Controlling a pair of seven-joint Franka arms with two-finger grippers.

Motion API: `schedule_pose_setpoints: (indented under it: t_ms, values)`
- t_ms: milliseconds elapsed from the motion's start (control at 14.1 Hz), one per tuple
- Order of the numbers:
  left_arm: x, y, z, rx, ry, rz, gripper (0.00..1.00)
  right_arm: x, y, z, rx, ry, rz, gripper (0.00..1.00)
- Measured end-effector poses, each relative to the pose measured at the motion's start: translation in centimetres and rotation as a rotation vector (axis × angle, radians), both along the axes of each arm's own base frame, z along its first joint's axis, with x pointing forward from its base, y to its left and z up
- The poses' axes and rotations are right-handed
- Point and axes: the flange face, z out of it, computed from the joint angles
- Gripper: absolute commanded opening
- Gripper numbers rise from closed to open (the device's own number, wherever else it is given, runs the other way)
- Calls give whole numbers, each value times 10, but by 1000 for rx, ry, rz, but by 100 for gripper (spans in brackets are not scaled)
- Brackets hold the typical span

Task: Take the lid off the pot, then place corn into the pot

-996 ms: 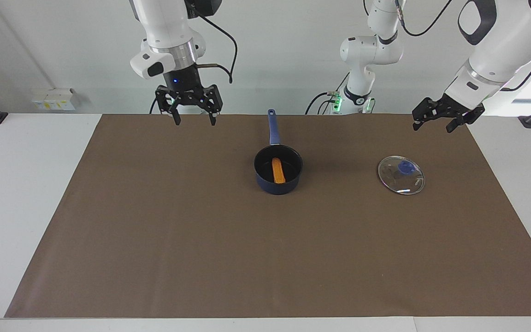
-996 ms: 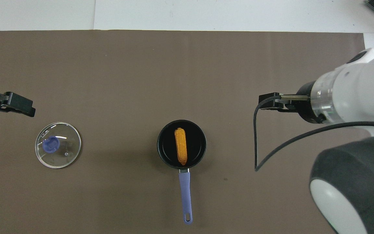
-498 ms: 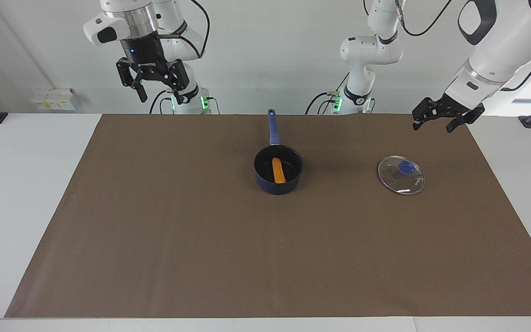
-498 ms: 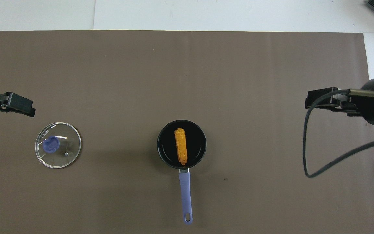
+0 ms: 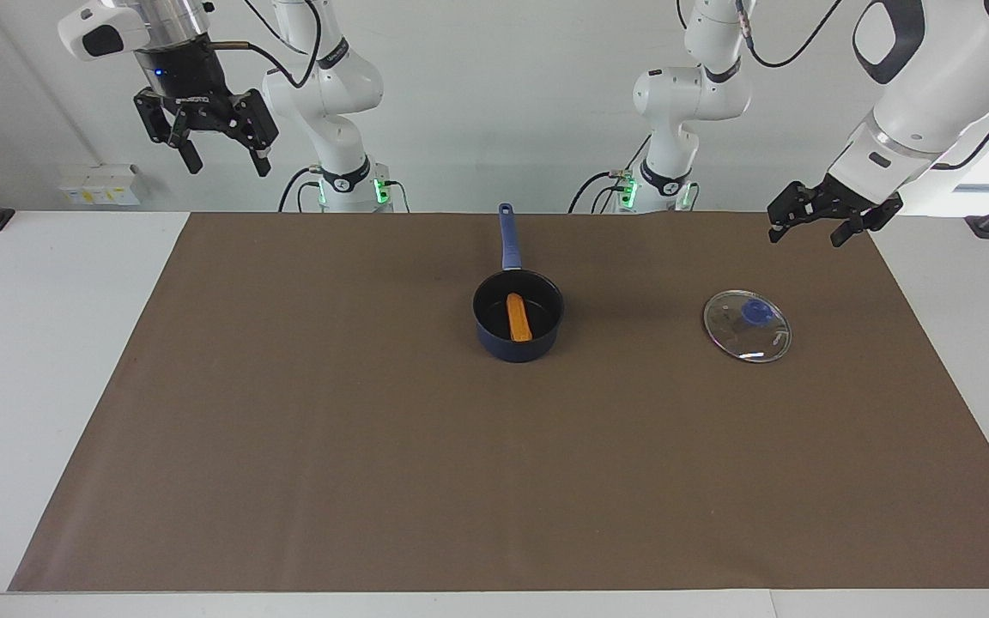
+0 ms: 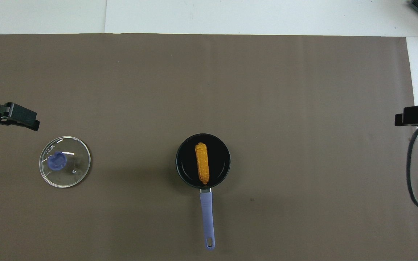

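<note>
Navy pot (image 5: 518, 316) mid-mat w/ corn (image 5: 518, 317) lying inside, handle toward robots. Glass lid (image 5: 747, 325) flat on brown mat (image 5: 288, 429), well apart toward left arm's end. Left gripper (image 5: 812, 230) up over mat corner near lid, right gripper (image 5: 221, 160) high over right arm's end; both w/ jaws apart, empty.

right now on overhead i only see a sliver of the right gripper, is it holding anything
Observer: No. The right gripper hangs open and empty, high over the right arm's end of the table.
Operator: is the left one touching the lid
Observer: No. The left gripper is up in the air, well clear of the lid.
Operator: corn sticking out of the pot
Observer: No. The corn lies below the rim of the pot.
</note>
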Motion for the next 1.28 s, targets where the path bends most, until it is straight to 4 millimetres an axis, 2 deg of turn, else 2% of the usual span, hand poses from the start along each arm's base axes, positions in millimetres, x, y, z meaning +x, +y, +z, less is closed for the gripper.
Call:
schedule_pose_setpoints:
  t_ms: [427, 782, 1067, 1280]
  values:
    - [0, 0, 0, 0, 0, 0, 100, 7, -11, -31, -8, 66, 16, 100]
    - [0, 0, 0, 0, 0, 0, 100, 5, -18, -33, -7, 80, 6, 100]
    - [0, 0, 0, 0, 0, 0, 100, 4, -41, -41, -6, 98, -18, 100]
    - [0, 0, 0, 0, 0, 0, 100, 3, -41, -43, -7, 103, -16, 100]
